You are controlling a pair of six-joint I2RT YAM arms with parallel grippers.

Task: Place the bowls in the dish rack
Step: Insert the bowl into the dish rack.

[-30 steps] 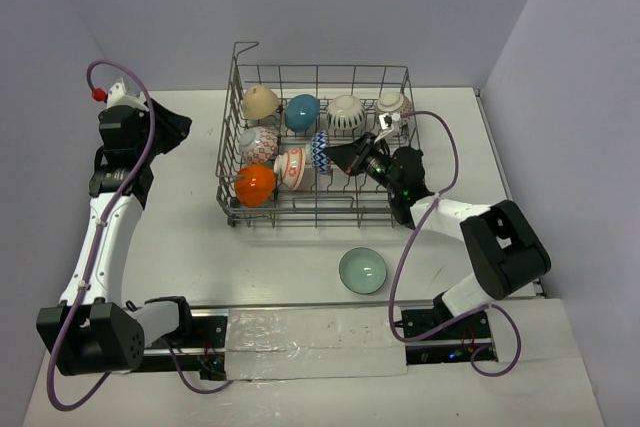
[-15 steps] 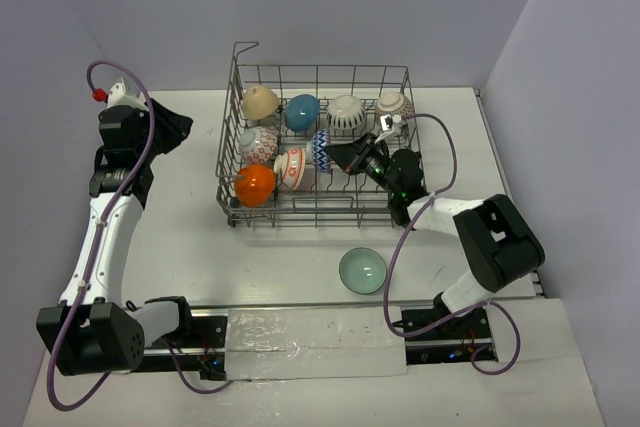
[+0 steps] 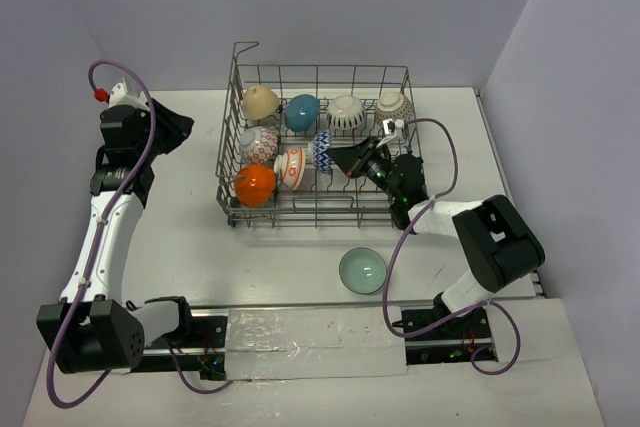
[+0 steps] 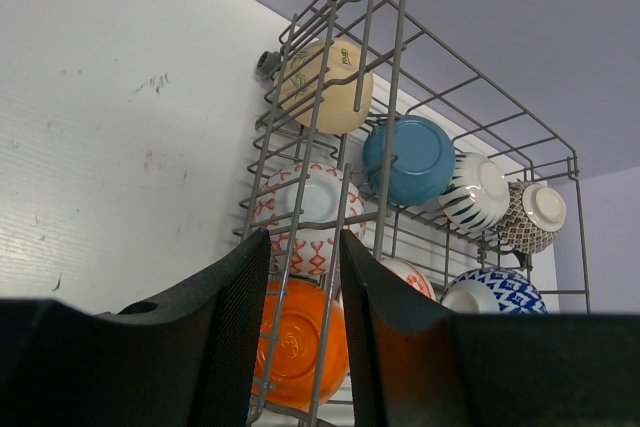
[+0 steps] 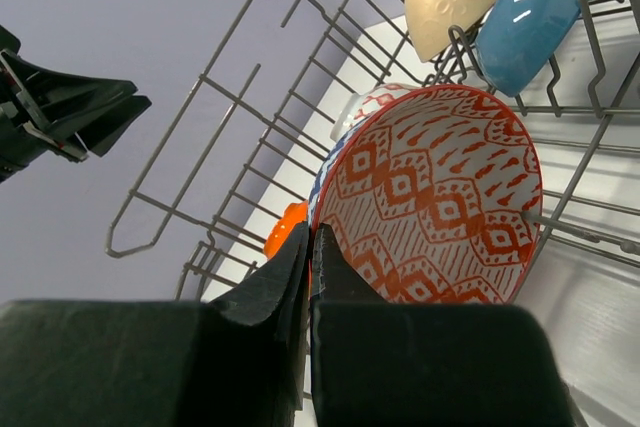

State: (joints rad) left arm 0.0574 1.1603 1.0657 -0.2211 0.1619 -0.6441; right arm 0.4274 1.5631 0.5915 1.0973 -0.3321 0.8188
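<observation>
Whereas the left pincer (image 4: 302, 257) stays apart at frame left, the right pincer (image 5: 308, 242), fingers together, has edged leftward within the dish rack (image 3: 320, 212); the orange-red patterned bowl (image 5: 440, 197) stands on edge.

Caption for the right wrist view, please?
Right gripper shut beside the orange-red patterned bowl standing on edge in the dish rack.

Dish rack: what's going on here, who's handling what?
Eight bowls stand in the dish rack. The right gripper is shut and reaches into the rack beside the blue-white bowl; whether it pinches a rim is unclear. The left gripper is open and empty, left of the rack. One pale green bowl sits on the table, not yet loaded.
</observation>
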